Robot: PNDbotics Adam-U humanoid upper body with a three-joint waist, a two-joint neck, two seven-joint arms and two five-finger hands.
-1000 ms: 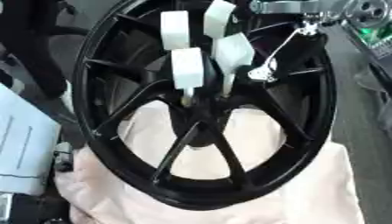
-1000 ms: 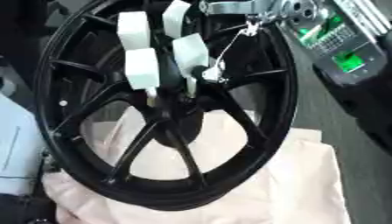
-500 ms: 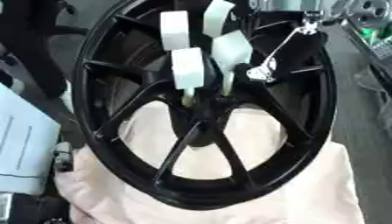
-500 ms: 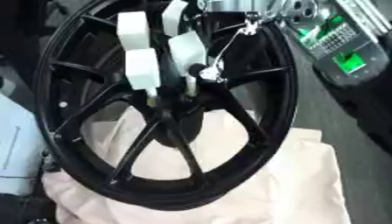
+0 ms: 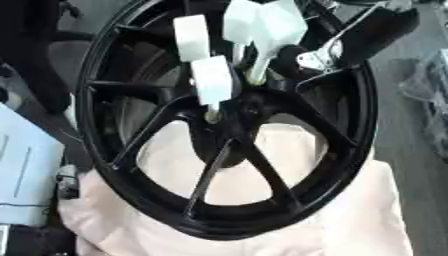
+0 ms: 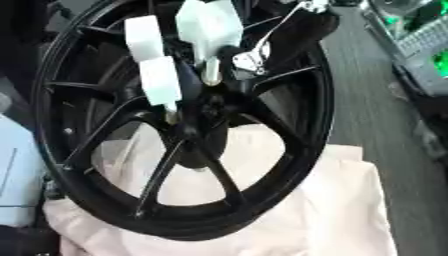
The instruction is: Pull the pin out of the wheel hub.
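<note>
Four white-topped pins (image 5: 213, 80) stuck in the middle of the black wheel hub (image 5: 229, 107), thin metal stems poking down toward the centre. Two on the left, one behind the other. Two more just to the right and farther back, touching each other at the tops.

One big black wheel (image 5: 359, 120) standing tilted on a cream cloth (image 5: 367, 215), near edge sunk into the folds. Cloth showing through the gaps between the spokes.

Right hand (image 5: 381, 27) coming in from the far right corner, black, with a shiny silver piece (image 5: 319, 59) reaching over the rim toward the right pair of pins. Cannot tell if the fingers are apart, together or clamped on a pin.

Pale blue box (image 5: 22, 170) at the left edge, beside the wheel. Part of my right arm with green lights (image 6: 424, 50) far right above the grey surface (image 6: 367, 105).
</note>
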